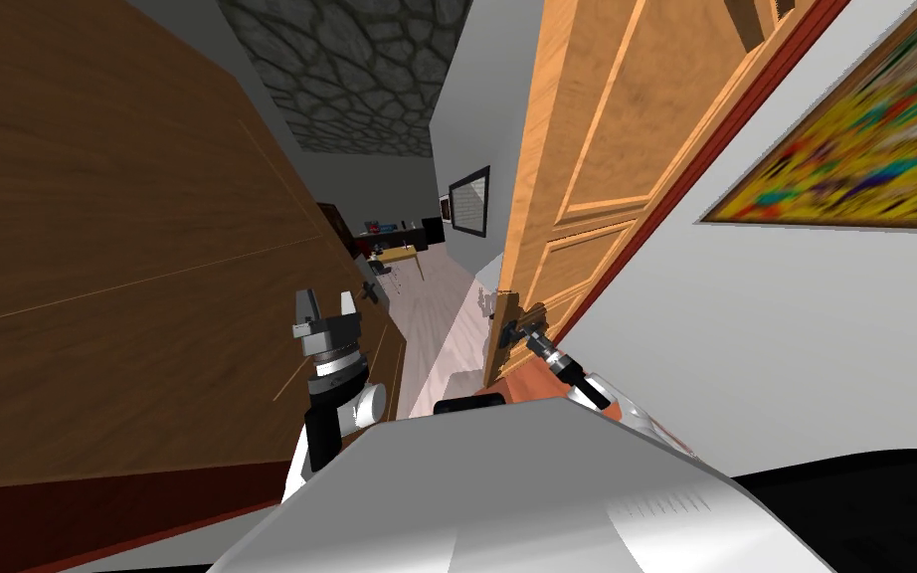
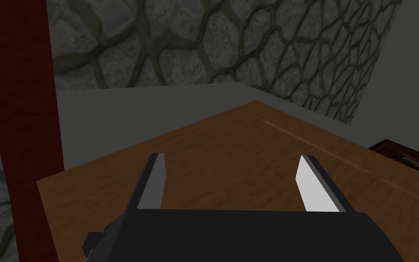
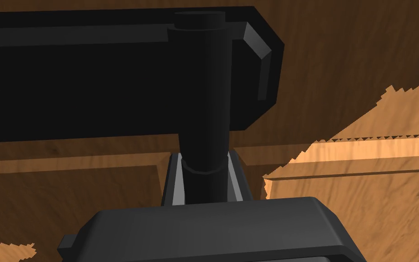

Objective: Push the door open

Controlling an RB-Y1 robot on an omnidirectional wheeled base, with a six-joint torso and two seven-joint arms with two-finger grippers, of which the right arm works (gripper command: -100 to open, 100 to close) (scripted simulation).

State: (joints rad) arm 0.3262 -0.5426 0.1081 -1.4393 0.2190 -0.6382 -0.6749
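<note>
A light wooden panelled door stands ajar on my right, hung in a red-brown frame. My right gripper is at its free edge, shut on the black door handle. In the right wrist view the two fingers press the sides of the handle's black stem, with the black backplate and the door's wood close behind. My left gripper is raised beside a dark brown wooden door leaf, open with nothing between its fingers.
The dark brown door leaf stands open along the left side of the opening. A pale floor runs ahead to a small table and dark furniture. A white wall with a colourful painting is on the right. A stone-patterned surface shows above.
</note>
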